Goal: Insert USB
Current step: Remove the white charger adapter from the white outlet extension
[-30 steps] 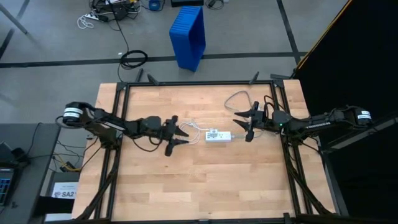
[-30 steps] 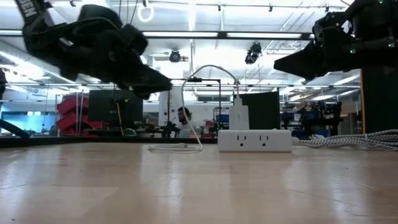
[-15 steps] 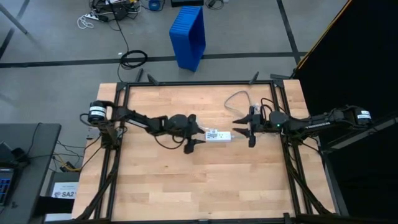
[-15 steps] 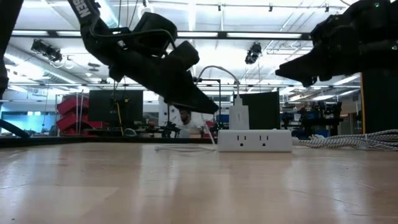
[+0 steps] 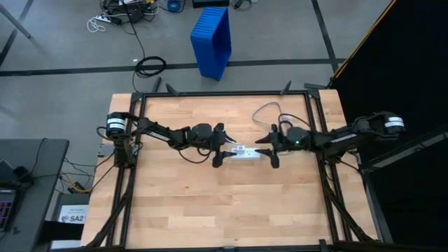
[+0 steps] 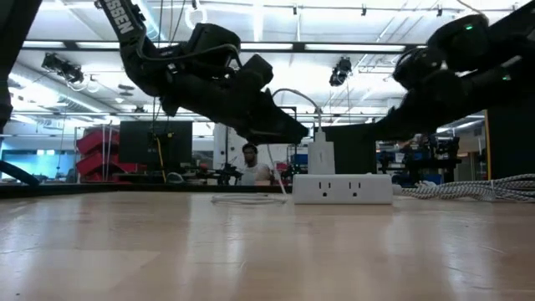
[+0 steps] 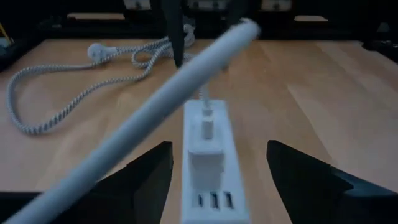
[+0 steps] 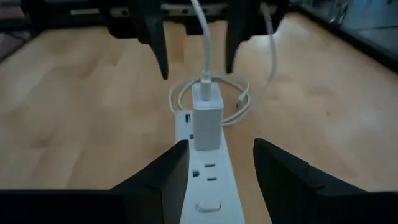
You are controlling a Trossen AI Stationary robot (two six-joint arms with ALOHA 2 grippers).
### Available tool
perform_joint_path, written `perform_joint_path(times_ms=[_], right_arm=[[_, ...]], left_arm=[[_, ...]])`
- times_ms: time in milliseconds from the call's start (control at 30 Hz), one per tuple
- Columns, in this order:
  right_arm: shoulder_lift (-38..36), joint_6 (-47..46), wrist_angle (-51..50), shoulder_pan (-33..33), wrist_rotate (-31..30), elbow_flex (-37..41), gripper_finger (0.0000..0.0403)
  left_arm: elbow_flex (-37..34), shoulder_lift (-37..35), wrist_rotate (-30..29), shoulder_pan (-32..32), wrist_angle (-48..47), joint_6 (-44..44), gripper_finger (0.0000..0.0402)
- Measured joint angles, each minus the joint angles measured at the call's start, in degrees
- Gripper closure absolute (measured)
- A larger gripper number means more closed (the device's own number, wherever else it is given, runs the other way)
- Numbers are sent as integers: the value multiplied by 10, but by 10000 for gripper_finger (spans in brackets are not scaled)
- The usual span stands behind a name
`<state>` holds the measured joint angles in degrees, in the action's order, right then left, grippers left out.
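A white power strip [image 5: 246, 152] lies flat mid-table, with a white charger block [image 8: 207, 121] standing in its top. The thin white USB cable [image 8: 205, 56] sits plugged into the block's top, arcs over toward the table's left [image 6: 288, 94] and ends in loose loops [image 8: 239, 102] on the wood. It passes close in front of the left wrist camera [image 7: 174, 93]; whether it touches that gripper I cannot tell. My left gripper [image 5: 227, 150] is open, its fingers on either side of the strip's left end. My right gripper [image 5: 264, 152] is open at the strip's right end.
The strip's thick grey braided cord [image 5: 269, 110] loops over the far right of the table. A blue bin [image 5: 212, 38] stands on the floor beyond the far edge. A person [image 6: 251, 163] sits in the room behind. Bare wood fills the near half [image 5: 224, 210].
My left gripper has travelled toward the table's right, from well left of the strip up to its left end. My right gripper has gone toward the table's left and down, tipping its fingers lower, up to the strip's right end. The strip and the block have stayed put.
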<state>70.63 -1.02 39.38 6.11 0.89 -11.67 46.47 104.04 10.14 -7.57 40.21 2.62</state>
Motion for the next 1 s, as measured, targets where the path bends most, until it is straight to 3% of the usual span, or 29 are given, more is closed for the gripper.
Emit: perform_joint_path(times_ms=[333, 567, 1000], right_arm=[[123, 10, 63, -2, 38, -36, 252], [144, 10, 69, -3, 39, -37, 257], [166, 11, 60, 0, 37, -38, 256]], left_arm=[[30, 19, 7, -10, -9, 3, 151], [64, 76, 18, -10, -9, 2, 151], [74, 94, 25, -10, 12, 2, 163]])
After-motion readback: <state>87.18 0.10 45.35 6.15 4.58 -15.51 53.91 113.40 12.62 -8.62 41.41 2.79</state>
